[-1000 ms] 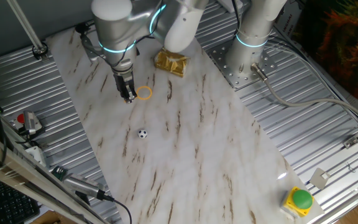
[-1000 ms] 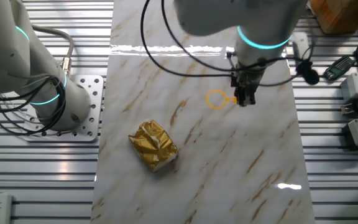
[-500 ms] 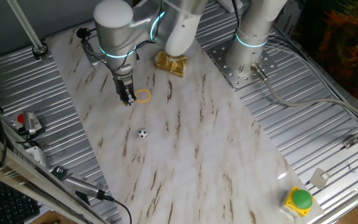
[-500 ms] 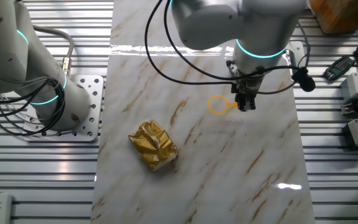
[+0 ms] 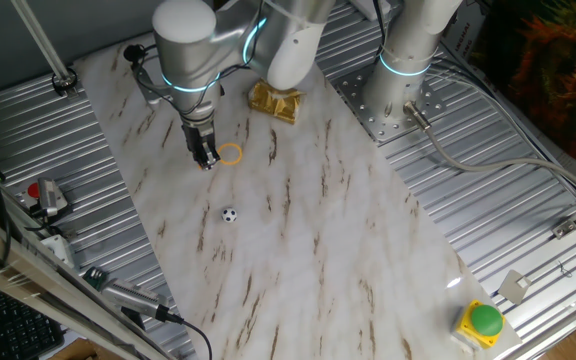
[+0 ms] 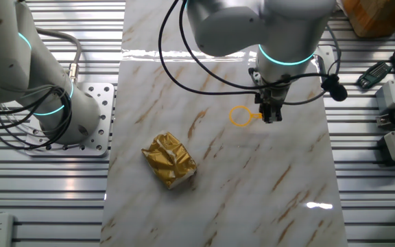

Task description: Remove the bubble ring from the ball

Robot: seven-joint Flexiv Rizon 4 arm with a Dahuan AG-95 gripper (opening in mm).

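The ring (image 5: 231, 152) lies flat on the table (image 5: 308, 250), well apart from the ball (image 5: 229, 214), so I judge the removal done and release still to come. My end effector (image 5: 207, 160) sits at the ring's handle; it still grips. Next I'd let go and lift straight up, clear.

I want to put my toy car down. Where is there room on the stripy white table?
Most room is the bare marble between the ball and the green button. It is crowded at the far end, where the gripper meets the bubble ring, with the gold packet just beyond.
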